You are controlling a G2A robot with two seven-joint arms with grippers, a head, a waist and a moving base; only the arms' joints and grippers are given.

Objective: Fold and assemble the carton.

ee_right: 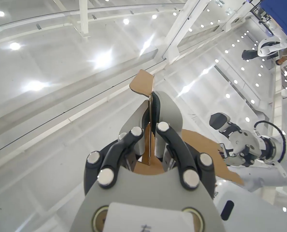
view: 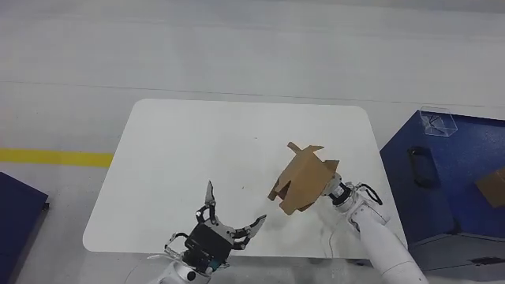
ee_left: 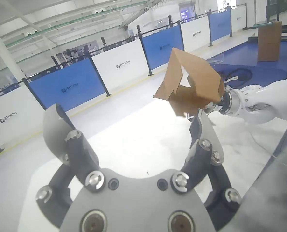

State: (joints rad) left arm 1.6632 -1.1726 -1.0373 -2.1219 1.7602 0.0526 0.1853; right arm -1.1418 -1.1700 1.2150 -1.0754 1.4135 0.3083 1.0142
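1. The carton (view: pixel 304 180), brown cardboard and only partly folded, hangs in the air over the table (view: pixel 197 142). On the top view it sits at about 4 o'clock from the table's middle, inside the edge.
2. Its panels stand open at angles. One flap points toward 12 o'clock, and another lower corner points toward 7 o'clock.
3. The right gripper (ee_right: pixel 151 105) holds it. The fingers are pressed close together on a thin cardboard panel seen edge-on, and an angular flap sticks out just past the tips. Another brown panel spreads beside the claw.
4. The right arm comes in from the table's 5 o'clock corner, and its wrist meets the carton on the carton's 4 o'clock side.
5. The left gripper (view: pixel 236 202) sits at the near edge, about 6 o'clock from the table's middle. Its claw is spread wide and grips nothing, with one finger aimed at 12 o'clock and the other at 2 o'clock.
6. The carton lies at roughly 2 o'clock from the left gripper, near it but apart.
7. Off the table at 3 o'clock stands a blue cabinet (view: pixel 442 173) with a clear plastic bin (view: pixel 436 120) on its top.
8. A yellow floor line (view: pixel 55 157) runs off at 9 o'clock.
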